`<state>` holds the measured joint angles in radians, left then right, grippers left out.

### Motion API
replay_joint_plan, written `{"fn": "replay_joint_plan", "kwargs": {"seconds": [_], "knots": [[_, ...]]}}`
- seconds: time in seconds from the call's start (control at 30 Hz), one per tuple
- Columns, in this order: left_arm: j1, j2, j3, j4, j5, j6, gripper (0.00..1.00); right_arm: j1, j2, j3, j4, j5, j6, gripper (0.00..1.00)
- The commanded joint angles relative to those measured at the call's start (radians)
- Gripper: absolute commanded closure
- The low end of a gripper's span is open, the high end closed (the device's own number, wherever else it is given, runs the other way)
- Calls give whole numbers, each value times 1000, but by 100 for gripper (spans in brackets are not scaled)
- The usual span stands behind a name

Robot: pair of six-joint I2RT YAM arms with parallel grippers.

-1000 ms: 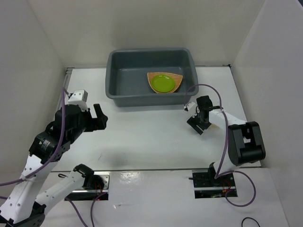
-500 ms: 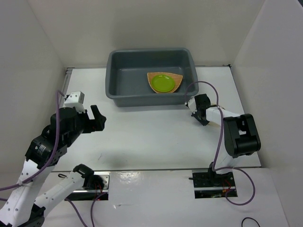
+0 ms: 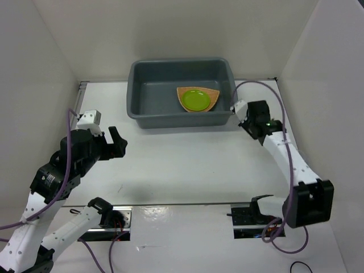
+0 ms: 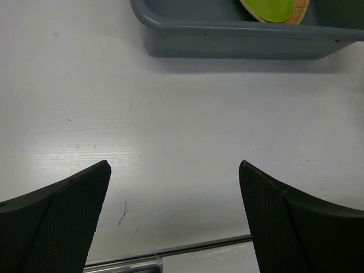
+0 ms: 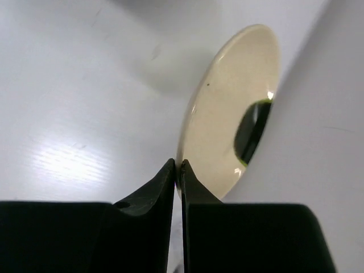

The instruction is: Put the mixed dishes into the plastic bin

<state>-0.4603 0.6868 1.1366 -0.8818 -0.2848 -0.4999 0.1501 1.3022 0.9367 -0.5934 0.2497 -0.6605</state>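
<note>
Left wrist view: plastic bin [image 4: 239, 42] is cut by the top edge, with only its near wall seen. Lime-green dish [image 4: 272, 8] and orange plate [image 4: 302, 7] are reduced to slivers there. Left gripper [image 4: 173, 166] fingers are cut by the bottom edge.

Right wrist view: near rim of the cream plate [image 5: 227, 119] is hidden between the pinching fingers of the right gripper [image 5: 177, 166]. The dark patch on it cannot be told as mark or reflection.

Top view: near the worktop's far right corner, the held plate cannot be made out.
</note>
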Motion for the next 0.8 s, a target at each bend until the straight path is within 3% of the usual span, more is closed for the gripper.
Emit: {"fn": "replay_joint_plan", "kwargs": {"seconds": [0.0,0.23,0.43,0.63,0.77], "knots": [[5,-3,-8,32,-22,1,0,2,-127,201,-133,26,-50,100],[5,-3,-17,50,-42,1,0,84,-95,483,-184,14,-80,100],[5,16,-17,50,-60,-20,0,181,149,683,-171,34,-113,100],[5,16,-26,50,-123,-40,0,357,411,936,-157,78,-171,100],[5,86,-26,50,-134,-40,0,440,598,1094,-146,50,-185,100]]}}
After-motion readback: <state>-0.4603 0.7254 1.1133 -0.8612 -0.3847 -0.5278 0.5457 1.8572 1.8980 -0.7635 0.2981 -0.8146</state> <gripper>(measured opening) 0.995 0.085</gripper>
